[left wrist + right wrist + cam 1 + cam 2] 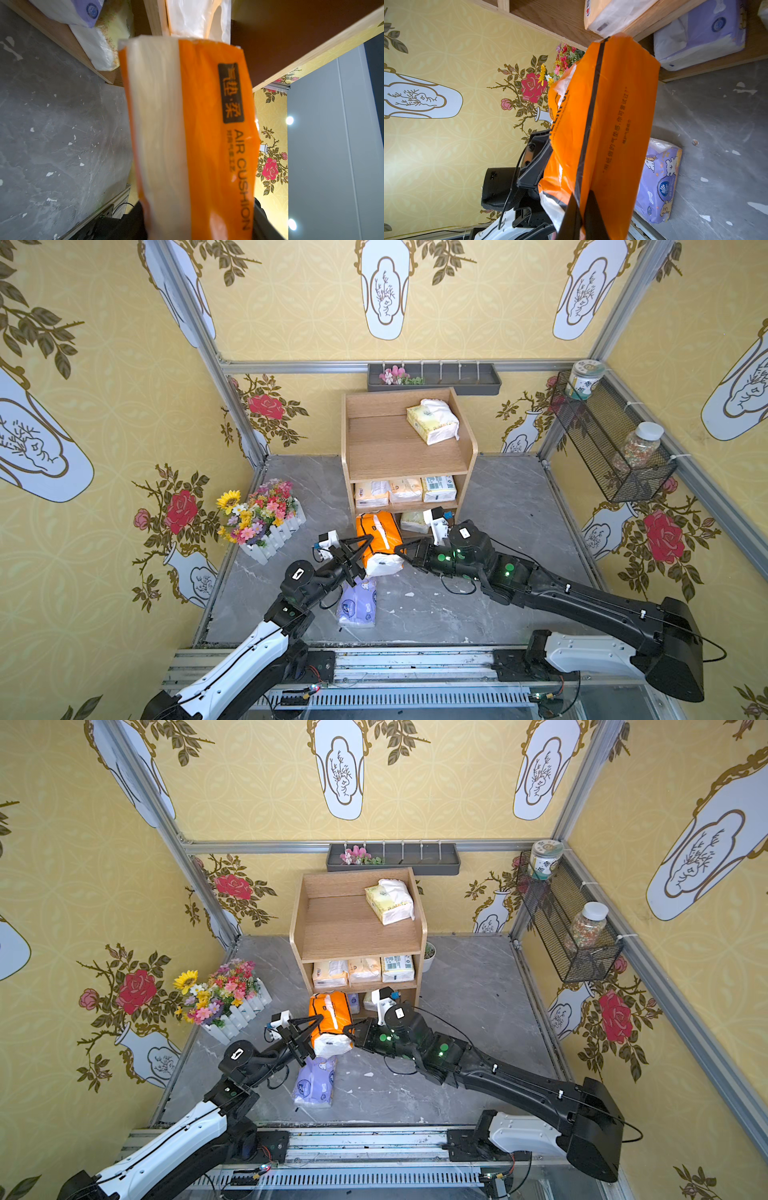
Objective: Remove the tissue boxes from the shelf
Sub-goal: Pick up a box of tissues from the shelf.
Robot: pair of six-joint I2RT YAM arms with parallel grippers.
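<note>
Orange pack (pixel 380 545): reckon light, squishy, slick wrap. Right fingers (pixel 593 216) pinch end seam, left fingers (pixel 357 540) squeeze body, safer hold imo.

The orange pack (pixel 379 537) blocks the shelf (pixel 386 448) low down; top mostly free.

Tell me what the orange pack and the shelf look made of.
The orange tissue pack looks like thin glossy plastic film over soft paper: crinkles, sheen. The shelf looks like matte wood or wood-look board with visible grain; which, I cannot tell.
</note>
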